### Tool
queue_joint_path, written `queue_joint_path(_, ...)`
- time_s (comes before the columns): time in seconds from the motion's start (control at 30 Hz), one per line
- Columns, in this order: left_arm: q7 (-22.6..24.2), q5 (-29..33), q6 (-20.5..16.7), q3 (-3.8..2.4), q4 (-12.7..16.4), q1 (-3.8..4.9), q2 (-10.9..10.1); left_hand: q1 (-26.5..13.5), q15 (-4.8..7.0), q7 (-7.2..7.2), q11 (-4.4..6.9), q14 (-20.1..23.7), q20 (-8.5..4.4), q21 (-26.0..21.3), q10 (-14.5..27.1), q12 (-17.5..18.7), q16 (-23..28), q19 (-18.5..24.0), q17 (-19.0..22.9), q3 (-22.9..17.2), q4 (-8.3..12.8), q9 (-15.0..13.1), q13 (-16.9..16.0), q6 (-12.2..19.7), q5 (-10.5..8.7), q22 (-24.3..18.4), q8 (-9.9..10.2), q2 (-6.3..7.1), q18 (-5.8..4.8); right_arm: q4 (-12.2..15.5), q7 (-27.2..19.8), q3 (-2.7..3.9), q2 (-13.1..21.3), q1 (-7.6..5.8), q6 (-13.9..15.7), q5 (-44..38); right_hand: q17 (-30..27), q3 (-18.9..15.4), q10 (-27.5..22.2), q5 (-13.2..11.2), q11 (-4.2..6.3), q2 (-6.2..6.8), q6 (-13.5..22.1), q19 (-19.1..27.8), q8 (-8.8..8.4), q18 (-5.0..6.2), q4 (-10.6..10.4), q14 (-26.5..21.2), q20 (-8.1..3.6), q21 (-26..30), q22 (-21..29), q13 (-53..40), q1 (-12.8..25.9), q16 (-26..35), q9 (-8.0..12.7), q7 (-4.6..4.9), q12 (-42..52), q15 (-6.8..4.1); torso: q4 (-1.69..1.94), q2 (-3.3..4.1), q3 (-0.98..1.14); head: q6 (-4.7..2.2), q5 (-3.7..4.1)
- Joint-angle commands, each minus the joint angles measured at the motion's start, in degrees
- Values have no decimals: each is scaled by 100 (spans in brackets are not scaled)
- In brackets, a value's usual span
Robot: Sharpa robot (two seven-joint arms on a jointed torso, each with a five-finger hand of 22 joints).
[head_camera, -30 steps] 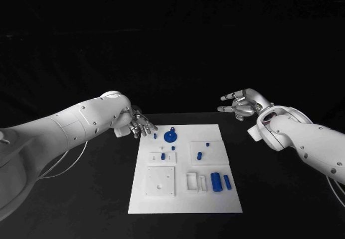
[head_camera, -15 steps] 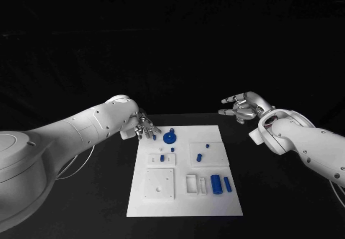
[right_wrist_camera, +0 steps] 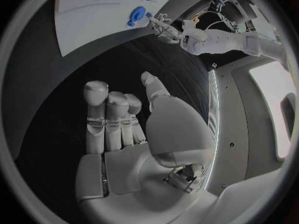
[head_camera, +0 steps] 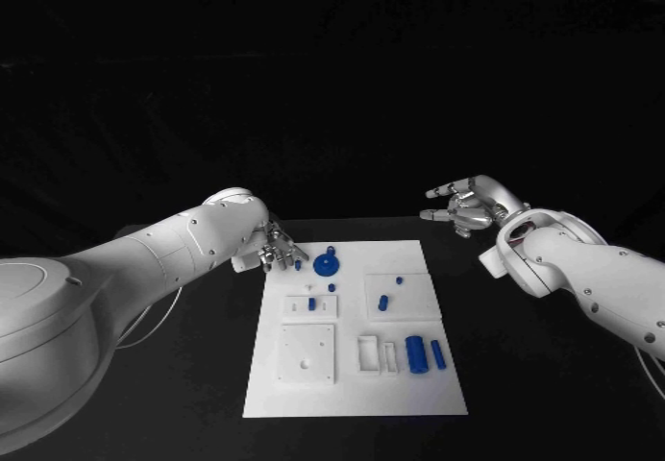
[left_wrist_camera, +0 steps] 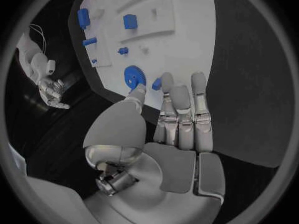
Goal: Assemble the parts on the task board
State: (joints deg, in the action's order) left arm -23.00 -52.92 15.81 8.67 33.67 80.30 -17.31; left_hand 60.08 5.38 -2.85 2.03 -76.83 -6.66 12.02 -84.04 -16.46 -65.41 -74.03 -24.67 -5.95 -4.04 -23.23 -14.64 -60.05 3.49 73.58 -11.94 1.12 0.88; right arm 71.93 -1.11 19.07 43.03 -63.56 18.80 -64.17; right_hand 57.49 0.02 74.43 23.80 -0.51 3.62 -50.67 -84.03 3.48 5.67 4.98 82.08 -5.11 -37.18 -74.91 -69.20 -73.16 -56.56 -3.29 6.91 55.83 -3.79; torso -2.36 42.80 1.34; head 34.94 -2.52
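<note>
My left hand [head_camera: 276,252] hovers at the far left corner of the task board [head_camera: 357,384], fingers held straight and side by side, thumb apart, gripping nothing. In the left wrist view my fingertips [left_wrist_camera: 167,80] half cover a small blue part [left_wrist_camera: 157,85], so I cannot tell whether they touch it. Just beside them lies the round blue disc [head_camera: 329,264]. Further along, a small blue peg [head_camera: 314,303] stands in a white block [head_camera: 312,304], another blue peg [head_camera: 382,302] sits in the middle, and a blue cylinder [head_camera: 416,353] and a blue bar [head_camera: 439,353] lie near the front right. My right hand [head_camera: 464,206] hangs well beyond the board's far right corner over the black table [head_camera: 181,384], fingers loosely curled and parted, empty.
</note>
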Motion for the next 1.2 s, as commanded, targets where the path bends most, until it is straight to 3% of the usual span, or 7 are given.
queue_joint_path(0.03,76,-105,37,-1,-20,-2,14,-37,11,5,-6,35,6,-26,-152,-30,-29,-37,5,-14,-5,-5,-9,20,10,7,-20,20,-24,13,-38,3,1,-2,-6,-1,-7,2,-37,30,17,24,22,-295,-22,111,-38,15,29,8,-144,5,7,30,0,7,-22,0,7,-6,0,12,9)
queue_joint_path(0.17,87,-82,143,0,-25,-4,15,0,16,8,-2,32,2,-47,-154,-52,-55,-50,0,-42,13,-29,-27,37,9,35,-73,17,-27,10,-38,3,-2,-3,-6,-1,-7,2,-37,30,17,24,22,-295,-22,111,-38,15,29,8,-144,5,7,30,0,7,-22,0,10,-6,-2,15,14)
queue_joint_path(0.37,104,-29,307,0,-21,-5,28,74,21,18,1,47,-5,-83,-152,-60,-77,-62,-3,64,221,-7,-37,10,82,96,-74,-111,-35,-1,-39,3,-17,-3,-11,-2,-7,2,-37,30,17,24,22,-295,-22,111,-38,15,29,8,-144,5,7,30,0,7,-22,0,4,-2,-1,14,10)
queue_joint_path(0.7,118,-14,351,0,-64,-8,46,86,23,19,2,43,-5,-117,-156,-58,-80,-69,2,99,280,16,-35,0,101,126,-52,-205,-36,-15,-40,3,-34,-3,-15,-2,-7,2,-37,30,17,24,22,-295,-22,111,-38,15,29,8,-144,5,7,30,0,7,-22,0,7,2,6,12,-9)
queue_joint_path(1.1,227,36,309,0,-89,-34,84,257,25,19,-3,50,-8,-175,-157,-48,-77,-83,8,130,412,141,-25,-56,67,172,90,-473,-43,-28,-43,3,-51,-3,-20,-2,-7,2,-37,30,17,24,22,-295,-22,111,-38,15,29,8,-144,5,7,30,0,7,-22,0,-1,2,0,19,-8)
queue_joint_path(1.2,271,77,274,0,-97,-38,95,291,21,6,-8,46,-4,-197,-157,-48,-77,-92,12,147,399,221,-24,-94,39,181,223,-554,-39,-33,-43,3,-55,-3,-25,-2,-7,2,-37,30,17,24,22,-295,-22,111,-38,15,29,8,-144,5,7,30,0,7,-22,0,2,2,1,16,-8)
